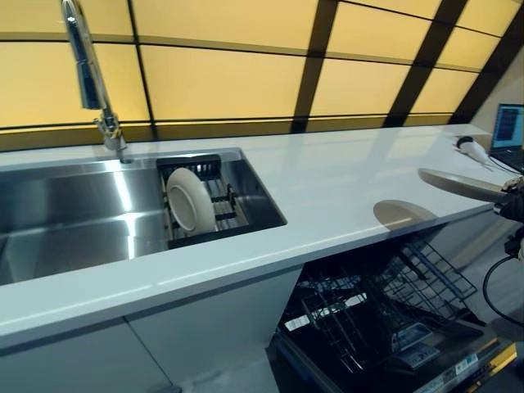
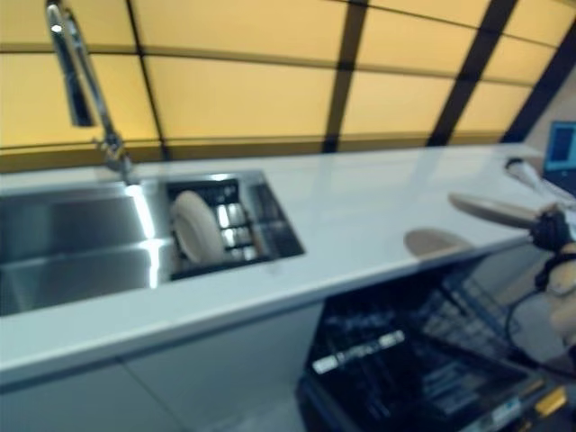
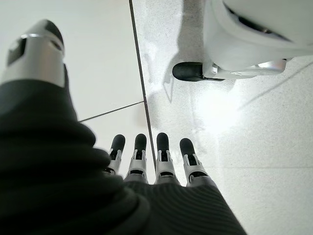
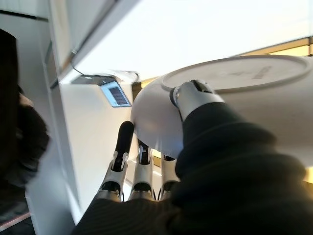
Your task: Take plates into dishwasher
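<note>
Right hand [image 4: 195,100] pinches one plate [image 1: 463,185] held flat over the counter edge, above the open dishwasher [image 1: 385,327]. Far to its left, a sink rack [image 1: 214,201] holds one plate. Left hand [image 3: 146,161] hangs relaxed.

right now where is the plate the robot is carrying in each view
Left eye view: the carried plate is at the right edge, above the counter, in the right hand.
Right eye view: the plate is again at the right edge.
Left wrist view: not in it.
Right wrist view: seen from below, filling the upper right.
Shared landmark: the white counter.
</note>
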Controlling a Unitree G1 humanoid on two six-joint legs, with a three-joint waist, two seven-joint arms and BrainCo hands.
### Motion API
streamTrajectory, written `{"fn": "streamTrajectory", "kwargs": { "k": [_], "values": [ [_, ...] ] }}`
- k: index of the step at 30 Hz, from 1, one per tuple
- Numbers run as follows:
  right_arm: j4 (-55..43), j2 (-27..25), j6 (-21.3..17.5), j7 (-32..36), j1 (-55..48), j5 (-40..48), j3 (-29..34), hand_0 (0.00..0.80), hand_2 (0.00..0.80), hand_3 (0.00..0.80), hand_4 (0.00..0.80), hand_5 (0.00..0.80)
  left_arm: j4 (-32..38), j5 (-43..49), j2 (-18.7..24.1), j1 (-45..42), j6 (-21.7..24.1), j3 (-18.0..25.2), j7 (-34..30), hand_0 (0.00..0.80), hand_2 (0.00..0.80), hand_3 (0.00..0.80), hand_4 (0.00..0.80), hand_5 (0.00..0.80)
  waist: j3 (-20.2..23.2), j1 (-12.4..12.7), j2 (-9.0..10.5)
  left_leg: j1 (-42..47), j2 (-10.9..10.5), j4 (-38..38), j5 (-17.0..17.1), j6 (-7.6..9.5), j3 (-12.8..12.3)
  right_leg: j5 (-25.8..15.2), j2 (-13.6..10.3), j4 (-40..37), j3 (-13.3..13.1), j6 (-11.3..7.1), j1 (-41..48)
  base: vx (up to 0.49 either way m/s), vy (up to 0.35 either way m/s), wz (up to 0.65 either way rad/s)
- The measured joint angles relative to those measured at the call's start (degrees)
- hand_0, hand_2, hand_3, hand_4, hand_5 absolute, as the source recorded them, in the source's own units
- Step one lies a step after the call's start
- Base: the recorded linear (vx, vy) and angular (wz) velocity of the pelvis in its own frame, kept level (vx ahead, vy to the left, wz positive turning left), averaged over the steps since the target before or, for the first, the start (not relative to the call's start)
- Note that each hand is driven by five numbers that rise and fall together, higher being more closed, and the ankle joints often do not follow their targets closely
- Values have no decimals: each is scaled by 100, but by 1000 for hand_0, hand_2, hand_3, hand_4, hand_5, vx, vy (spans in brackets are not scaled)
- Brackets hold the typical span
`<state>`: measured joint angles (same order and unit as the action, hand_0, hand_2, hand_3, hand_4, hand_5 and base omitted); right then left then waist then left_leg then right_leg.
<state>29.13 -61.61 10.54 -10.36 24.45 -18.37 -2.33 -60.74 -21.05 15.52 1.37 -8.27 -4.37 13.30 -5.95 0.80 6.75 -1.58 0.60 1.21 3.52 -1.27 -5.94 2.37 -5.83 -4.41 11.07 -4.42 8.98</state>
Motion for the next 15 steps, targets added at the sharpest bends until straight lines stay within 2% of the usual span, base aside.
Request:
{"fn": "streamTrajectory", "kwargs": {
  "k": [2, 10, 15],
  "values": [
    [3, 15, 93, 34, -128, 9, 14, 800, 800, 800, 800, 800, 104, -1, 2, -6, 12, -3, 20, 0, 0, 0, 0, 0, 1, -170, -2, 106, -82, 258, 155, 42, 45, -28, -59, -36, 36, -41, 2, 18, 4, 11],
    [55, 413, 209, 400, -507, 617, 281, 800, 800, 800, 800, 800, -79, -48, 48, 55, 70, 104, 24, 0, 0, 0, 0, 0, -13, -296, 20, 201, -74, 377, 178, 43, 27, -25, -61, -39, 27, -45, 24, 17, 19, 0],
    [137, 433, 324, 775, -779, 805, 419, 800, 800, 800, 800, 800, -98, -50, 45, -80, 86, 103, 20, 0, 0, 0, 0, 0, -10, -307, 19, 236, -45, 393, 170, 38, -24, -25, -46, -43, -46, -43, 9, -6, -2, -6]
  ]
}}
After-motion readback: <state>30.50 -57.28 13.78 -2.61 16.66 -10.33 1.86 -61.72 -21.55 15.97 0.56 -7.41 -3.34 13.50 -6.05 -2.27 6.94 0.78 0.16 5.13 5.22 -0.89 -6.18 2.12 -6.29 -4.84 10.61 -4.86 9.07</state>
